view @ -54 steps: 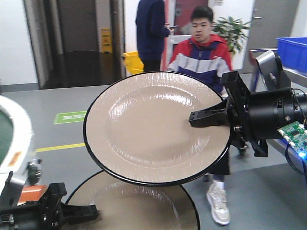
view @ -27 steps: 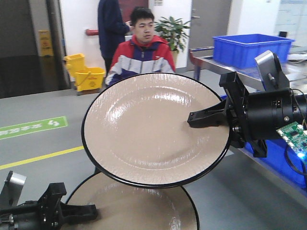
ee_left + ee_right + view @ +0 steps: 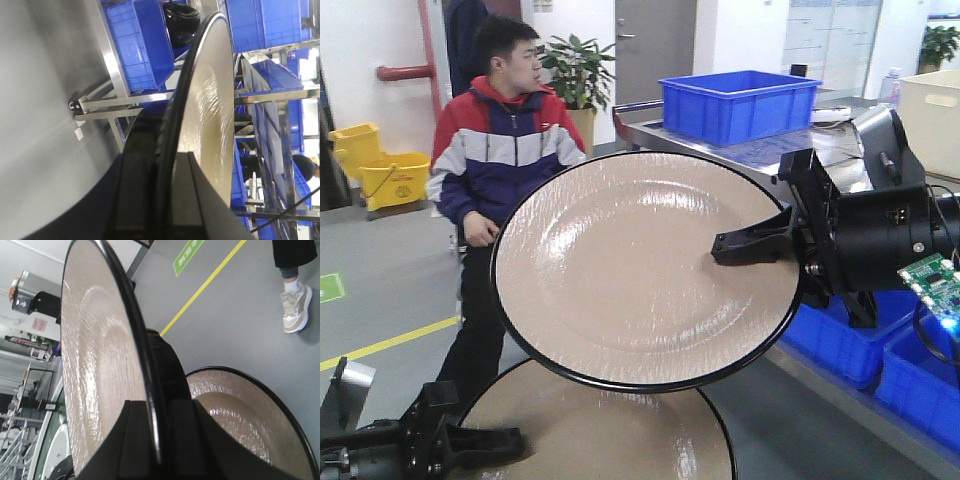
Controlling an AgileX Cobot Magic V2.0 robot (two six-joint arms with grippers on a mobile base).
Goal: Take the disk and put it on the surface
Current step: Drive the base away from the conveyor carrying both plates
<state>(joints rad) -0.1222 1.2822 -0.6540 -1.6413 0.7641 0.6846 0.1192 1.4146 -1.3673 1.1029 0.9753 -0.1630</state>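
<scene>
The right gripper [image 3: 725,250] was clamped onto the edge of a big round beige plate with a black rim [image 3: 620,270]. One black finger lay across the plate's face and the other was hidden behind it. That plate hung in the air, tilted up steeply so its face showed to the front camera. The right wrist cam had it edge-on, with the rim pinched between the two fingers [image 3: 135,440].

Low at the bottom of the front view, the left gripper [image 3: 505,442] was clenched on a second beige black-rimmed plate [image 3: 600,430]. It was tilted up steeply too and was partly covered by the first one. Couldn't tell if the two plates touched. The left wrist cam showed that plate's rim wedged between dark fingers [image 3: 137,200].

Behind all that, a guy in a red, white and navy jacket [image 3: 505,140] was sitting. Blue plastic crates [image 3: 738,100] sat on a steel bench [image 3: 650,130], with a yellow mop bucket [image 3: 380,170] off to the side.
</scene>
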